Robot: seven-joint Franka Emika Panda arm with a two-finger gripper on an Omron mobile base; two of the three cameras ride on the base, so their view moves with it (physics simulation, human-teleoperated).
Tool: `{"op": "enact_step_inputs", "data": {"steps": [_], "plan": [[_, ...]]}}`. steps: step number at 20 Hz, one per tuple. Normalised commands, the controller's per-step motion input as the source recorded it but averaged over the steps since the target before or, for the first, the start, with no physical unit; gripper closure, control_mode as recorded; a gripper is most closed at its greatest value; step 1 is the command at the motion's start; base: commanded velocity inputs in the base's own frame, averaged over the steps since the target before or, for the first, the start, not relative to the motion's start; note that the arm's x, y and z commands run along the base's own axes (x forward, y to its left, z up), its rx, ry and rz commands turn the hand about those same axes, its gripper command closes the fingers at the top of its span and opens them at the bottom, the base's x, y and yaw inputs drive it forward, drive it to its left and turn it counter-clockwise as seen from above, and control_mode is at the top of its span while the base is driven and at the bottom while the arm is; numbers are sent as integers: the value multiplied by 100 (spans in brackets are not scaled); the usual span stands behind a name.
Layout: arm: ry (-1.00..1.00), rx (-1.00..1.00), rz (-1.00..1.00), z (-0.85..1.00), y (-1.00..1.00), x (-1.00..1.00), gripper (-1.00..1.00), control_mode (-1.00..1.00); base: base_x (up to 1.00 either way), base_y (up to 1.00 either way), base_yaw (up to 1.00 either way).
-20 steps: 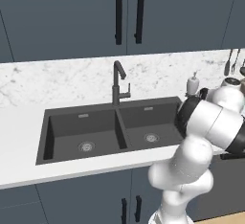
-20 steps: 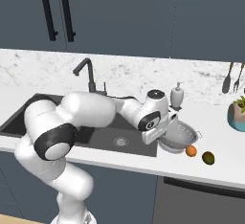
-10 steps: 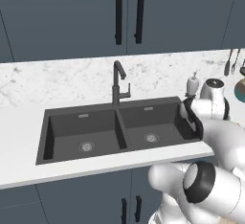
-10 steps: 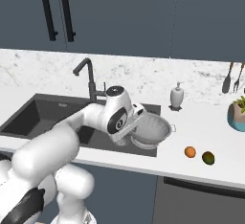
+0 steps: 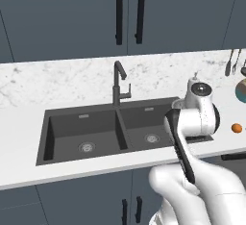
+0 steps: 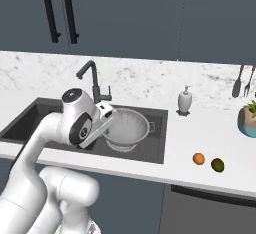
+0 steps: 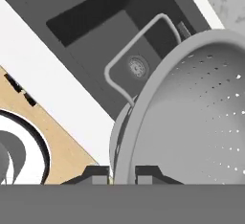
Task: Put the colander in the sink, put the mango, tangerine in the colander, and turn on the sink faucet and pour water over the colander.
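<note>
gripper (image 7: 122, 174): clamped on the colander (image 6: 127, 126) rim | colander: held tilted over the right basin of the sink (image 6: 156, 153) | handling: judged light, rigid, smooth thin metal, liable to swing; rim grip suits, side handle (image 7: 139, 58) also usable | tangerine (image 6: 198, 158), mango (image 6: 217, 165): on counter

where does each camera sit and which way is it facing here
Left base view: behind the arm to its left, looking forward and down at the dark grey double-basin sink and tall black gooseneck faucet; the white arm rises lower right.
Right base view: behind to the right, same counter; arm rises lower left, carrying the silvery perforated metal colander above the basin.
Hand view: on the hand, looking along the gripper, shut on the colander's rim, sink below.
Shared: both base views show sink, faucet and small round orange tangerine.
</note>
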Motion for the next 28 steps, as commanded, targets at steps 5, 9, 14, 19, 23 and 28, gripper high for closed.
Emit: {"op": "enact_step_inputs", "data": {"steps": [5, 9, 14, 19, 23, 28], "plan": [[-1, 0, 0, 31, 100, -22, 100, -100, 0, 0, 0], [0, 0, 0, 18, 100, 0, 100, -100, 0, 0, 0], [0, 0, 0, 8, 100, 10, 100, -100, 0, 0, 0], [0, 0, 0, 1, 100, 22, 100, -100, 0, 0, 0], [0, 0, 0, 0, 100, 43, 100, -100, 0, 0, 0], [1, 0, 0, -2, 100, 60, 100, -100, 0, 0, 0]]}}
